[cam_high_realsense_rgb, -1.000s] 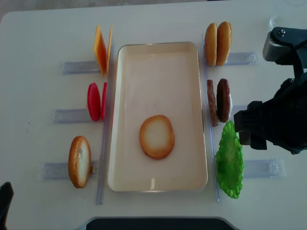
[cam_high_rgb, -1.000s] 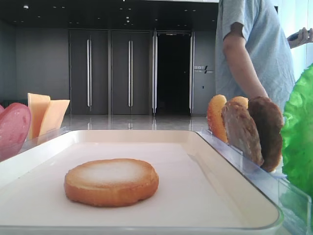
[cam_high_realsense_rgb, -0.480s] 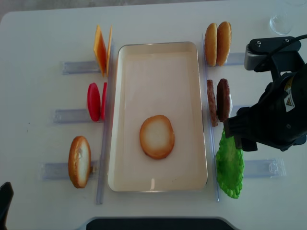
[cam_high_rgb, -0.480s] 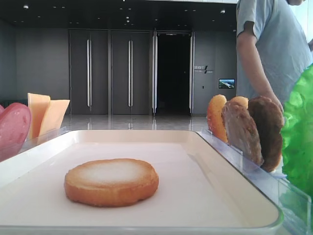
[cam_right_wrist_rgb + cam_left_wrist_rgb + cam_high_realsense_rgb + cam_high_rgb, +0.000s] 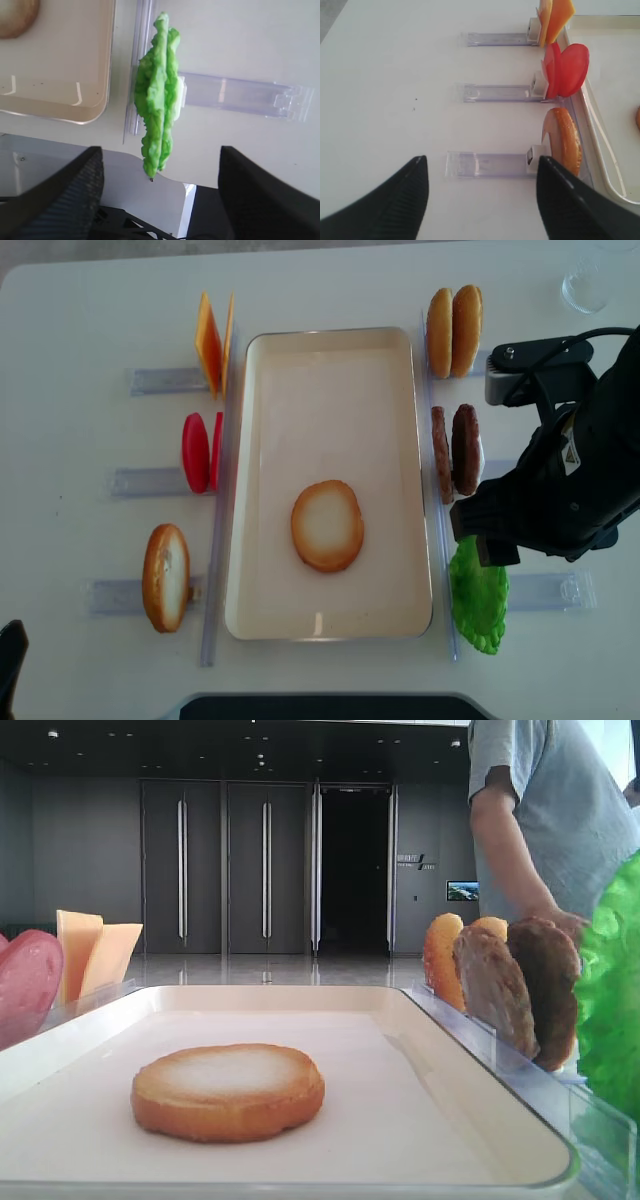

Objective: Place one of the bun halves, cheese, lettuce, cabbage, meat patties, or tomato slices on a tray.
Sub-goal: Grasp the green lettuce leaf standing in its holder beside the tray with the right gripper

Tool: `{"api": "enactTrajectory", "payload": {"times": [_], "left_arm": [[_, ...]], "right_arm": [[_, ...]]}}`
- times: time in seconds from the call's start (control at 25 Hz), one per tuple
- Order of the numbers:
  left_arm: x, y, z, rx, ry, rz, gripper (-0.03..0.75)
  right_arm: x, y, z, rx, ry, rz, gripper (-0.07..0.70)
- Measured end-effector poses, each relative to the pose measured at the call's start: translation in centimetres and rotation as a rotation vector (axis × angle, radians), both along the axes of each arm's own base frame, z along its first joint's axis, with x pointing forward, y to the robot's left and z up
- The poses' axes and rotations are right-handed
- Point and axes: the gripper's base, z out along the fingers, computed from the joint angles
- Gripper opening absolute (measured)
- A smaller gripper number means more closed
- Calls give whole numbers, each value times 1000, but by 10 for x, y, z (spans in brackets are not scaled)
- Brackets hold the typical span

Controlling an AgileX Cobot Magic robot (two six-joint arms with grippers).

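A cream tray [image 5: 330,335] holds one bun half [image 5: 327,525] lying flat, also seen in the low view [image 5: 228,1088]. The green lettuce [image 5: 157,100] stands on edge in a clear holder right of the tray. My right gripper [image 5: 160,197] is open above it. The leaf's near tip is still below the two fingers [image 5: 65,195]. From overhead the right arm [image 5: 560,490] covers the top of the lettuce [image 5: 478,602]. My left gripper [image 5: 480,200] is open and empty over bare table, beside another bun half [image 5: 564,140].
Cheese [image 5: 213,340] and tomato slices [image 5: 200,452] stand left of the tray. Two bun halves [image 5: 455,332] and meat patties [image 5: 456,450] stand on its right. A glass [image 5: 583,285] sits at the far right corner. A person [image 5: 560,820] stands behind the table.
My right arm has moved down and now hangs over the lettuce, covering its upper part. The person behind has shifted. The bun half in the tray stays put.
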Motion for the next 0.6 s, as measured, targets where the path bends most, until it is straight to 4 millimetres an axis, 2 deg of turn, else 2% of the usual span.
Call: {"api": "enactTrajectory", "payload": {"times": [0.6], "left_arm": [[0,0,0,0,0,0,515]], "right_arm": [[5,7,-6,23,0,14,465]]}}
